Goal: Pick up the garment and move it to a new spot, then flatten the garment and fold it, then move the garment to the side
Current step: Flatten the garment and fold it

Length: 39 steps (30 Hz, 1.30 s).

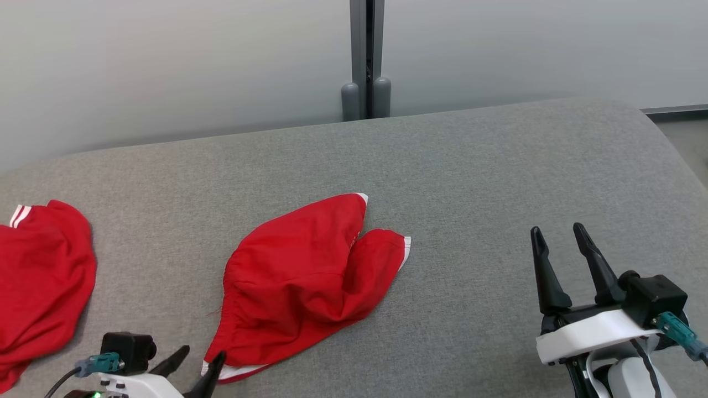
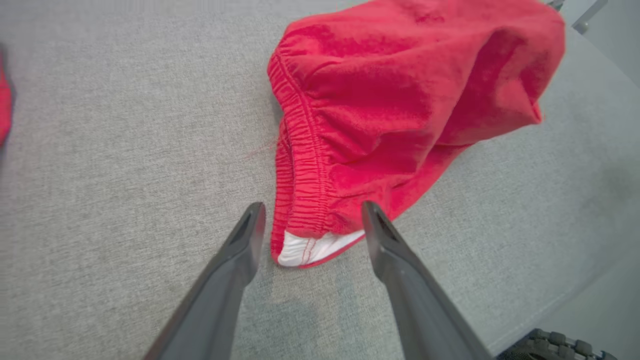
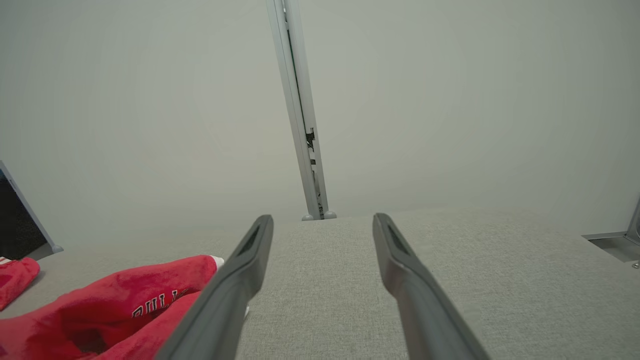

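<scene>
Left gripper (image 2: 314,207), spread and empty, straddles the waistband corner of the red shorts (image 2: 390,100); right gripper (image 1: 557,229), also spread, well apart.

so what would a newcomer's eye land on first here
The bright red shorts crumpled midway across the grey fabric surface, with a second red garment at its left edge. Next, the left gripper, open with its fingers either side of the shorts' white-lined waistband corner, and the right gripper open over bare fabric at the lower right.
</scene>
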### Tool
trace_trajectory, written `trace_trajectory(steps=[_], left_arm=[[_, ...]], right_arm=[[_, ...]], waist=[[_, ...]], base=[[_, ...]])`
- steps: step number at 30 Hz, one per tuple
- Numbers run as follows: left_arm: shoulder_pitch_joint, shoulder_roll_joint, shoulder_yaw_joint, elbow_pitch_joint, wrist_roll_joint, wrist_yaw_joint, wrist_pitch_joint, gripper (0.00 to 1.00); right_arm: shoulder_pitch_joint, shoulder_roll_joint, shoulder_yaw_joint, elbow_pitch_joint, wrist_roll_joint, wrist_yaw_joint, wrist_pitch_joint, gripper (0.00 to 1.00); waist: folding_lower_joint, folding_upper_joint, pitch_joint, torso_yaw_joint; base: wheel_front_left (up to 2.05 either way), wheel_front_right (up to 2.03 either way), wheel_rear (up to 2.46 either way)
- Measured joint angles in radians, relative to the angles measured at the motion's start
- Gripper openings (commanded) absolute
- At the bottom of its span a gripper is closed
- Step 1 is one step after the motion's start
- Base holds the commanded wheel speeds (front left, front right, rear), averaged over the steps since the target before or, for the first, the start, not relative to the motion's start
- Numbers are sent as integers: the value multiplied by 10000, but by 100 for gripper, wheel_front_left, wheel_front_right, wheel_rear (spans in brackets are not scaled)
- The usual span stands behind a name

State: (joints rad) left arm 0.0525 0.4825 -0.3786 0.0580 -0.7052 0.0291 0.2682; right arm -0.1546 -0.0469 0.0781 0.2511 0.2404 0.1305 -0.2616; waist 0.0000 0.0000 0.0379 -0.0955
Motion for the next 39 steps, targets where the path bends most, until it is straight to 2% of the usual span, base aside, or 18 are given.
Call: trace_trajectory(steps=[7, 12, 16, 17, 22, 30, 39], left_arm=[[-176, -253, 336, -353, 443, 257, -1388, 100], [-448, -558, 314, -349, 644, 184, -2169, 100], [-726, -736, 128, -148, 686, -10, -2303, 100], [-726, -736, 128, -148, 686, -10, -2303, 100], [-995, -897, 2, 186, 656, -207, -2401, 100], [-1357, -880, 2, 639, 537, -472, -2535, 100], [-1583, -930, -46, 980, 435, -631, -2646, 100]], right_arm=[[-156, -6, 201, 541, -102, 0, 2, 100], [-1050, -209, 1047, 1365, -29, 2, 604, 100], [-2037, -734, 1496, 2370, 242, 2, 1208, 100], [-2037, -734, 1496, 2370, 242, 2, 1208, 100], [-3036, -1049, 1969, 3975, 899, 2, 2376, 100], [-4331, -1085, 2788, 5678, 1979, 2, 3933, 100], [-5130, -826, 3108, 7010, 2589, 2, 4464, 100]], waist=[[0, 0, 21, 318], [0, 0, 153, 611], [0, 0, 358, 972], [0, 0, 358, 972], [1, 0, 628, 1549], [0, 0, 1089, 2309], [0, 0, 1404, 2720]], base=[[0, 0, 0], [0, 0, 0], [0, 0, 0], [0, 0, 0], [0, 0, 0], [0, 0, 0], [0, 0, 0]])
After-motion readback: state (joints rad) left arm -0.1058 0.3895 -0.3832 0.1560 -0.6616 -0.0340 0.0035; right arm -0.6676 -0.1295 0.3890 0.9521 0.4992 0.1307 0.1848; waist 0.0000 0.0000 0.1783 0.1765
